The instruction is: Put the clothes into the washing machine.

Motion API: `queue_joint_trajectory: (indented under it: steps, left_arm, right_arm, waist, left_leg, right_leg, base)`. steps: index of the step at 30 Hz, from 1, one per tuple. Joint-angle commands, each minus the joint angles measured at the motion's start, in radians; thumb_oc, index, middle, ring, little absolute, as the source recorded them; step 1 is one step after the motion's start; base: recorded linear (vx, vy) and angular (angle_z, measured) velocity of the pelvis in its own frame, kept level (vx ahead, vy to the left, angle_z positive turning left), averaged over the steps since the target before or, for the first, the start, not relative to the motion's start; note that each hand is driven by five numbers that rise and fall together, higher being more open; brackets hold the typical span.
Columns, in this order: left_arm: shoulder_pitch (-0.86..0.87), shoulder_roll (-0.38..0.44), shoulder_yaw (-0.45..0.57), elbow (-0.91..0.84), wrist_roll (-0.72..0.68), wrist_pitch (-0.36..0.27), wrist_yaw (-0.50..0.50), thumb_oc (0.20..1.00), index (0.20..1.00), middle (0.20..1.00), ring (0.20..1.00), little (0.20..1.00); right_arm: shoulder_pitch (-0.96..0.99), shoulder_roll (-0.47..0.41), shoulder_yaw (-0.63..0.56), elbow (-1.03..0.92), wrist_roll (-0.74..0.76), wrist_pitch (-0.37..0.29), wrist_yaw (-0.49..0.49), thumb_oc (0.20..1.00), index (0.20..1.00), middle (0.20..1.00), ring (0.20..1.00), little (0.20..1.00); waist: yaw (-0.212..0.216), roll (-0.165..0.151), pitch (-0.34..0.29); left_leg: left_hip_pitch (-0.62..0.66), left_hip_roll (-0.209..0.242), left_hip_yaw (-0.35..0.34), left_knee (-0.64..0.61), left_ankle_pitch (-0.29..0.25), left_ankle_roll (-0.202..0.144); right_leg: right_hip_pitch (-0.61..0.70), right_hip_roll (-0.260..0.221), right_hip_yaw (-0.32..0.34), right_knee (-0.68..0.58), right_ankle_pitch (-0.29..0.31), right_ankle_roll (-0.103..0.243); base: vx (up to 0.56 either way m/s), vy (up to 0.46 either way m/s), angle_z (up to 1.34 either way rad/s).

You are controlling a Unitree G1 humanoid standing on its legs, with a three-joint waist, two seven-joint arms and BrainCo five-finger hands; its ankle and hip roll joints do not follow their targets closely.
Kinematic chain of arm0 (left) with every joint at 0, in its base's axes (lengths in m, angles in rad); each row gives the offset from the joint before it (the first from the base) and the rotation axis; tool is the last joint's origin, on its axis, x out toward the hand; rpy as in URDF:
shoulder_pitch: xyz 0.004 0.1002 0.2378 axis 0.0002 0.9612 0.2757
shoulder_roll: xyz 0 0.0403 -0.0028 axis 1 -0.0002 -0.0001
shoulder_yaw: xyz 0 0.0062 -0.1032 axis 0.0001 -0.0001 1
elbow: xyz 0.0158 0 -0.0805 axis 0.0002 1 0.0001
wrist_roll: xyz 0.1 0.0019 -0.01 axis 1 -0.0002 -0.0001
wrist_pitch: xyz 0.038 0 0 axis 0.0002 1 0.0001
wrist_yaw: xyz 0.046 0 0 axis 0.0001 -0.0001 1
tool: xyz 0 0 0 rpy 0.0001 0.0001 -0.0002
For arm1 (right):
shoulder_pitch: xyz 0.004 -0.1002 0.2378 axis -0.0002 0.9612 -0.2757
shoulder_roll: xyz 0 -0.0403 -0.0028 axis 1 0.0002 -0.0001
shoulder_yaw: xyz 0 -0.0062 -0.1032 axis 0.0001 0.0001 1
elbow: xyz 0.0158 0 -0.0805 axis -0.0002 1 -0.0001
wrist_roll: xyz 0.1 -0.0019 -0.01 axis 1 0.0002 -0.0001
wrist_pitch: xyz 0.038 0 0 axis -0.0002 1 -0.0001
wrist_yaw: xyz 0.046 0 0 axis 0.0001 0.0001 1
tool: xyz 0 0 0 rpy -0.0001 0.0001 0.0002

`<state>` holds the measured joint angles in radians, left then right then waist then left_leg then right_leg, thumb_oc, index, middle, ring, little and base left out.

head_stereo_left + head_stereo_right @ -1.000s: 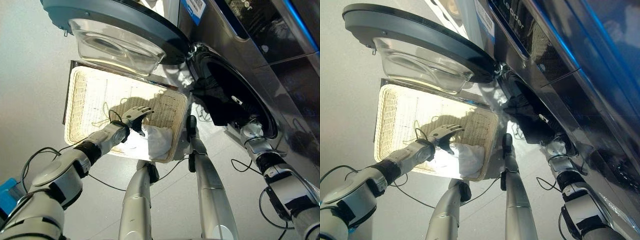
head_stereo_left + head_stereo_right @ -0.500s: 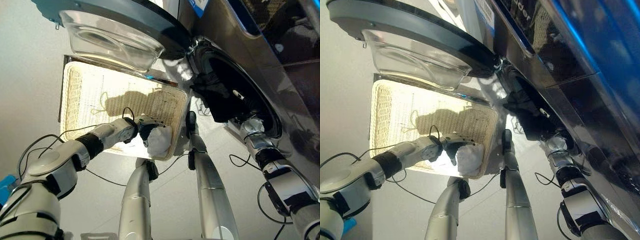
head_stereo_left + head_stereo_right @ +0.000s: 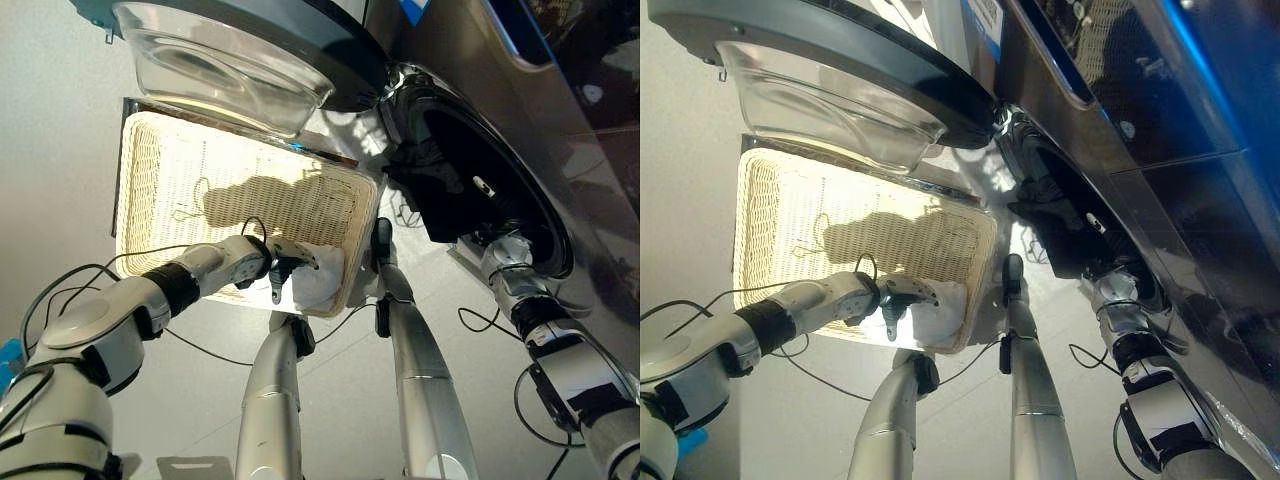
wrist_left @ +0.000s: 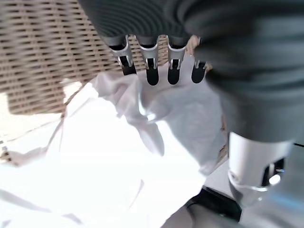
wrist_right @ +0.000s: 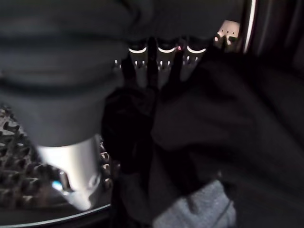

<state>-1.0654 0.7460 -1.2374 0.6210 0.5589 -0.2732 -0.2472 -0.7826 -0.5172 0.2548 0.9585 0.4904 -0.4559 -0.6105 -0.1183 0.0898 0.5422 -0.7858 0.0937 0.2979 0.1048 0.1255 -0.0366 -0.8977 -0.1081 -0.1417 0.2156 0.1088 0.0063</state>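
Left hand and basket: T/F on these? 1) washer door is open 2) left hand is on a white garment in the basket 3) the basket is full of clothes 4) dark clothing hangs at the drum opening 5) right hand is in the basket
1) Washer door is open: true.
2) Left hand is on the white garment in the wicker basket: true; its fingers are spread over the cloth in the left wrist view.
3) Basket is full: false; most of its woven floor is bare, with the garment in one corner.
4) Dark clothing hangs at the drum opening: true.
5) Right hand is in the basket: false; it is at the drum, among dark cloth.
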Motion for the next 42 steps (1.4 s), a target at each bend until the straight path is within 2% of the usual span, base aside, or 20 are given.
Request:
queue_joint_trajectory:
  steps: [1,8,11,12,18,21,22,28,29,34,36,38,42]
  left_arm:
    - [0.037,0.012,0.009,-0.007,0.08,0.022,0.068,1.0,1.0,1.0,1.0,1.0]
    - [0.041,-0.024,0.043,0.059,0.147,0.081,0.204,1.0,1.0,1.0,1.0,1.0]
    - [0.049,-0.046,0.068,0.117,0.2,0.12,0.32,1.0,1.0,1.0,1.0,1.0]
    - [0.061,-0.059,0.084,0.136,0.221,0.128,0.394,1.0,1.0,1.0,1.0,1.0]
    - [0.082,-0.09,0.13,0.194,0.316,0.102,0.528,1.0,1.0,1.0,1.0,1.0]
    - [0.099,-0.103,0.143,0.224,0.374,0.108,0.606,1.0,1.0,1.0,1.0,1.0]
    - [0.099,-0.106,0.149,0.238,0.384,0.087,0.62,1.0,1.0,1.0,1.0,1.0]
    - [0.109,-0.12,0.149,0.27,0.406,0.041,0.558,1.0,1.0,1.0,1.0,1.0]
    - [0.106,-0.127,0.138,0.284,0.402,0.02,0.507,1.0,1.0,1.0,1.0,1.0]
    - [0.087,-0.133,0.095,0.308,0.432,-0.03,0.39,1.0,1.0,1.0,1.0,1.0]
    - [0.085,-0.133,0.084,0.307,0.435,-0.039,0.374,1.0,1.0,1.0,1.0,1.0]
    - [0.081,-0.126,0.049,0.314,0.447,-0.032,0.31,1.0,1.0,1.0,1.0,1.0]
    - [0.089,-0.13,0.028,0.33,0.453,-0.031,0.276,1.0,1.0,1.0,1.0,1.0]
  right_arm:
    - [-0.01,0.0,-0.039,-0.019,0.078,-0.063,0.02,1.0,1.0,1.0,1.0,1.0]
    - [-0.006,0.002,-0.049,-0.028,0.144,-0.077,0.06,1.0,1.0,1.0,1.0,1.0]
    - [-0.002,0.003,-0.056,-0.02,0.177,-0.083,0.077,1.0,1.0,1.0,1.0,1.0]
    - [0.005,0.004,-0.057,-0.019,0.18,-0.081,0.078,1.0,1.0,1.0,1.0,1.0]
    - [0.018,0.007,-0.057,-0.016,0.196,-0.071,0.101,1.0,1.0,1.0,1.0,1.0]
    - [0.024,0.008,-0.047,-0.017,0.197,-0.078,0.103,1.0,1.0,1.0,1.0,1.0]
    - [0.02,0.01,-0.043,-0.027,0.19,-0.079,0.101,1.0,1.0,1.0,1.0,1.0]
    - [0.003,0.008,-0.041,-0.028,0.189,-0.069,0.088,1.0,1.0,1.0,1.0,1.0]
    - [-0.01,0.008,-0.042,-0.019,0.19,-0.073,0.084,1.0,1.0,1.0,1.0,1.0]
    - [-0.034,0.005,-0.049,-0.007,0.2,-0.067,0.092,1.0,1.0,1.0,1.0,1.0]
    - [-0.038,0.003,-0.049,-0.002,0.204,-0.067,0.092,1.0,1.0,1.0,1.0,1.0]
    - [-0.048,-0.006,-0.053,0.014,0.23,-0.069,0.108,1.0,1.0,1.0,1.0,1.0]
    - [-0.044,-0.008,-0.056,0.025,0.263,-0.083,0.112,1.0,1.0,1.0,1.0,1.0]
  waist:
    - [0.014,-0.005,-0.022]
    - [0.02,-0.018,-0.022]
    - [0.023,-0.029,-0.022]
    - [0.024,-0.033,-0.022]
    - [0.026,-0.04,-0.022]
    - [0.027,-0.039,-0.022]
    - [0.027,-0.04,-0.022]
    - [0.027,-0.038,-0.022]
    - [0.027,-0.039,-0.022]
    - [0.022,-0.044,-0.022]
    - [0.021,-0.045,-0.022]
    - [0.018,-0.049,-0.022]
    - [0.015,-0.055,-0.022]
  left_leg:
    - [-0.051,-0.041,0.006,0.067,-0.05,-0.064]
    - [-0.094,-0.033,-0.019,0.085,-0.051,-0.064]
    - [-0.116,-0.03,-0.029,0.096,-0.048,-0.063]
    - [-0.115,-0.027,-0.035,0.103,-0.055,-0.066]
    - [-0.122,-0.023,-0.045,0.101,-0.049,-0.075]
    - [-0.125,-0.02,-0.048,0.091,-0.043,-0.08]
    - [-0.135,-0.017,-0.047,0.084,-0.033,-0.082]
    - [-0.144,-0.015,-0.05,0.081,-0.029,-0.086]
    - [-0.15,-0.013,-0.054,0.084,-0.029,-0.088]
    - [-0.161,-0.009,-0.057,0.09,-0.03,-0.09]
    - [-0.162,-0.009,-0.057,0.093,-0.031,-0.09]
    - [-0.172,-0.006,-0.06,0.1,-0.032,-0.089]
    - [-0.173,-0.002,-0.063,0.108,-0.042,-0.091]
  right_leg:
    - [-0.001,0.02,-0.041,0.069,-0.036,0.143]
    - [-0.038,0.015,-0.047,0.088,-0.035,0.137]
    - [-0.056,0.011,-0.057,0.095,-0.029,0.132]
    - [-0.053,0.007,-0.06,0.104,-0.037,0.133]
    - [-0.057,0.001,-0.063,0.099,-0.032,0.133]
    - [-0.061,0.0,-0.063,0.093,-0.03,0.133]
    - [-0.072,0.002,-0.063,0.091,-0.022,0.132]
    - [-0.081,0.0,-0.059,0.085,-0.021,0.132]
    - [-0.087,-0.001,-0.059,0.088,-0.021,0.132]
    - [-0.099,-0.001,-0.062,0.093,-0.02,0.134]
    - [-0.1,-0.002,-0.061,0.094,-0.021,0.134]
    - [-0.107,-0.002,-0.063,0.098,-0.019,0.135]
    - [-0.106,-0.003,-0.065,0.103,-0.025,0.137]
  base:
    - [0.0,0.0,0.0]
    - [-0.01,-0.009,0.01]
    - [-0.01,-0.044,0.04]
    - [-0.01,-0.036,0.05]
    - [0.01,-0.016,0.03]
    - [0.0,0.0,0.0]
    - [0.0,0.0,0.0]
    - [0.0,-0.002,0.01]
    - [0.0,0.0,0.0]
    - [0.0,-0.015,0.02]
    - [0.0,0.0,0.0]
    - [0.0,-0.016,0.01]
    - [0.01,-0.028,0.05]
